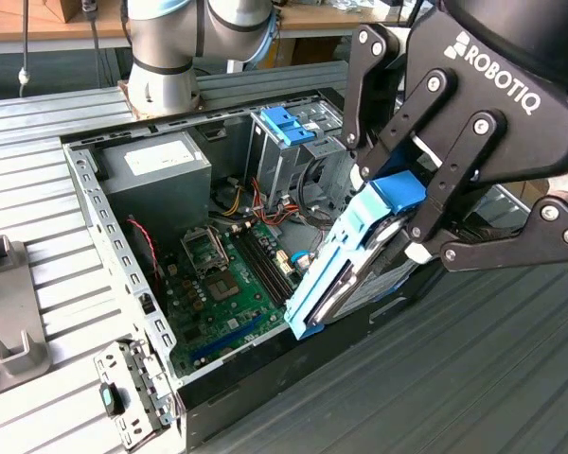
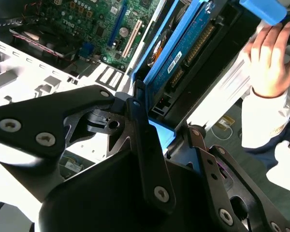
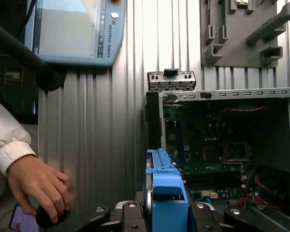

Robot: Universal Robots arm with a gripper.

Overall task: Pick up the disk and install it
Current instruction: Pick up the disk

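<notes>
The disk (image 1: 346, 270), a grey metal drive framed by bright blue rails, hangs tilted over the open computer case (image 1: 99, 213), above the edge near the exterior view's right. My gripper (image 1: 398, 213) is shut on its upper end, with black fingers pressing both flat sides. In the second wrist view the disk (image 2: 176, 60) runs away from the gripper (image 2: 162, 133) toward the motherboard. The first wrist view has the disk's blue rail (image 3: 165, 186) edge-on between the fingers of the gripper (image 3: 166, 212).
Inside the case are the green motherboard (image 1: 227, 293), a grey power supply (image 1: 156, 161) and a metal drive cage with a blue bracket (image 1: 289, 123). A person's hand (image 3: 38, 186) holds a round black knob at the table's edge, away from a teach pendant (image 3: 72, 29).
</notes>
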